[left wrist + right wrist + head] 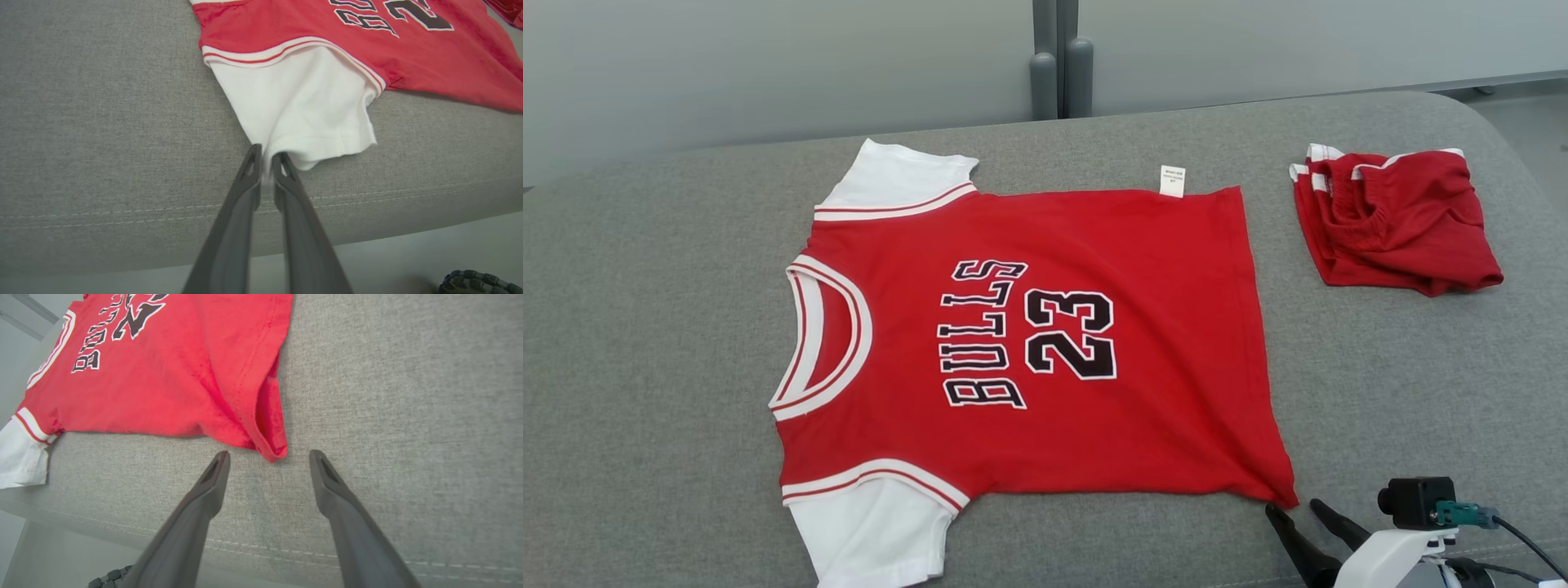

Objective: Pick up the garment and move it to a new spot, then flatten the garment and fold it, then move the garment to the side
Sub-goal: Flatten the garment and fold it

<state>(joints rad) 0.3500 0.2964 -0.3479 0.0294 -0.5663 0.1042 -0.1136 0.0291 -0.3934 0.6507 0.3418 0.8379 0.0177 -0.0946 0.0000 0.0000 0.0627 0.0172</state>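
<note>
Left hand (266, 151), jaws narrow at the hem of the white sleeve (302, 106), grip unclear; the garment (1029, 343) lies spread flat on the table (645, 327); right hand (268, 454) gapes beside its corner. Flattening looks done; folding, moving aside remain.

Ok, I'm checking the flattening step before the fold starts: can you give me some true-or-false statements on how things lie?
1. The jersey lies spread out, print up. True.
2. The right gripper clamps the hem. False: its jaws stand open by the hem corner.
3. A folded red garment lies apart from the jersey. True.
4. Both white sleeves are tucked under. False: both stick out sideways.
</note>
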